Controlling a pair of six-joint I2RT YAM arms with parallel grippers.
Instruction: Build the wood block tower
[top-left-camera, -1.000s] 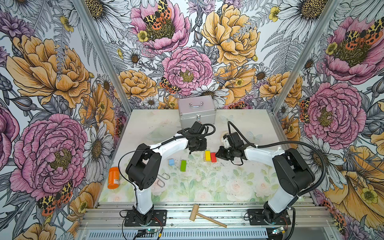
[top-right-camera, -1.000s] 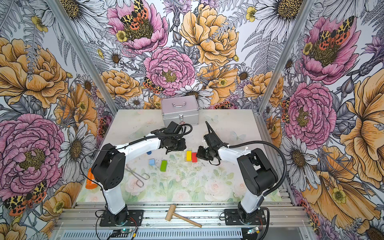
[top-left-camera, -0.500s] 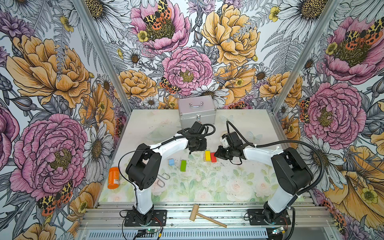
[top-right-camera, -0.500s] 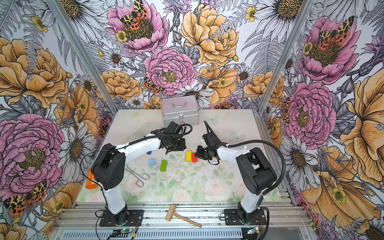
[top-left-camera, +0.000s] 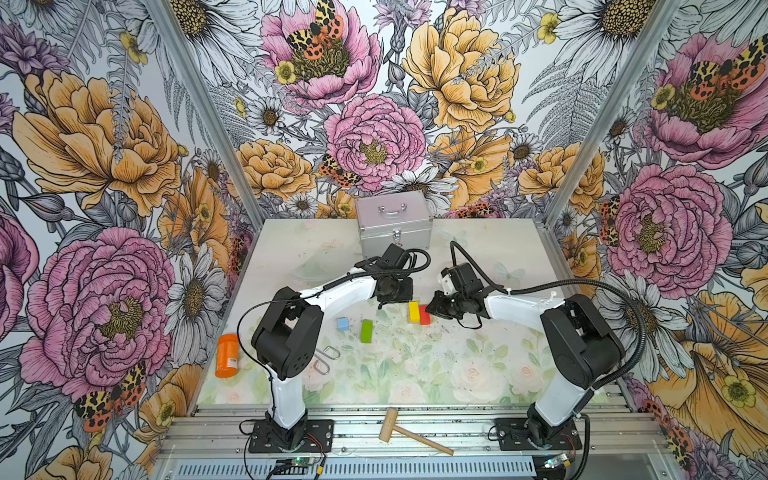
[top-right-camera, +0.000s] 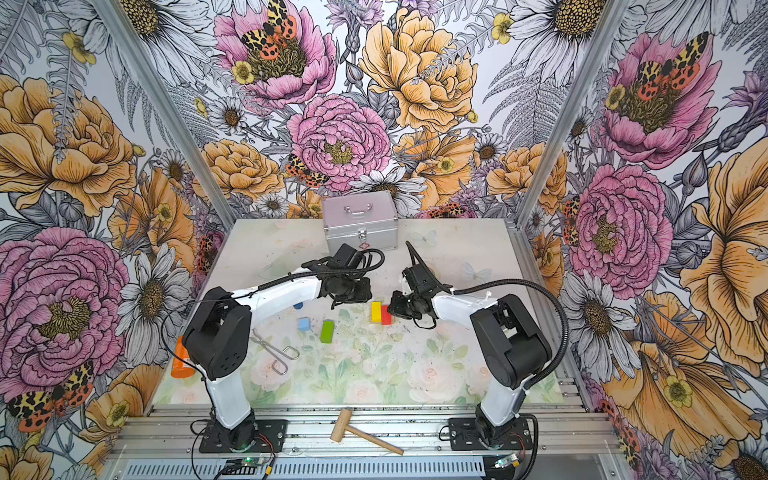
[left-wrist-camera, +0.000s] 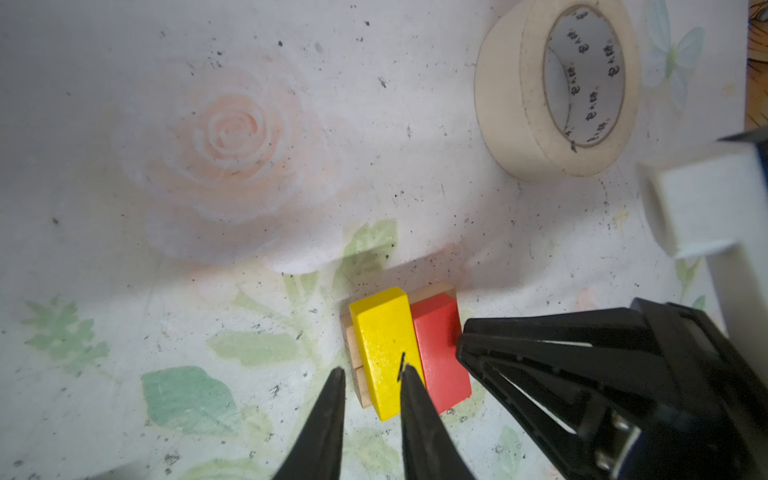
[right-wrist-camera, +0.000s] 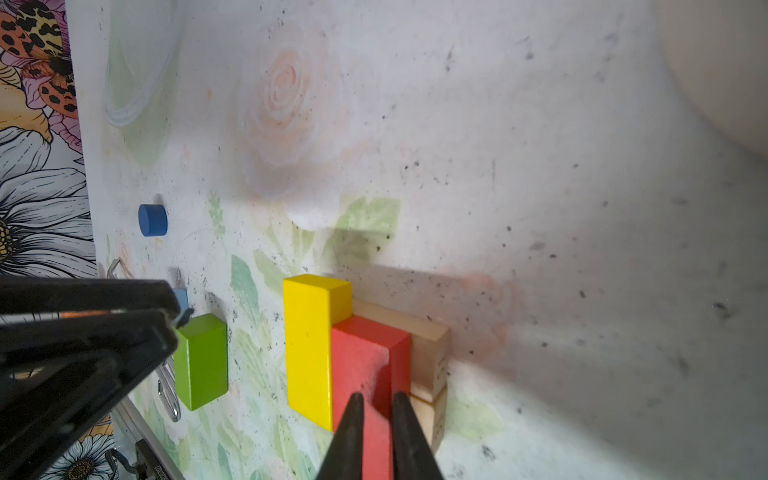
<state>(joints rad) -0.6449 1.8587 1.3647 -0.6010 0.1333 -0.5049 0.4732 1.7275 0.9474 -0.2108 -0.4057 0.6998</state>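
Red bar (right-wrist-camera: 365, 374) and yellow bar (right-wrist-camera: 309, 349) lie side by side on the tan bars (right-wrist-camera: 428, 357). Right hand (right-wrist-camera: 376, 401), nearly pressed together, nudges red, probably squaring it. Left hand (left-wrist-camera: 370, 378), narrowly spread, hovers clear of yellow.

Tan bars (right-wrist-camera: 428, 357) mostly under red bar (right-wrist-camera: 365, 365).

Silver metal case (top-left-camera: 394, 226) at twelve o'clock, back of table. Orange bottle (top-left-camera: 227, 355) lying at eight o'clock edge. Wire tongs (top-right-camera: 274, 352) near it. Wooden mallet (top-left-camera: 409, 432) at six o'clock, on front rail. Masking tape roll (left-wrist-camera: 557, 87) lies flat.
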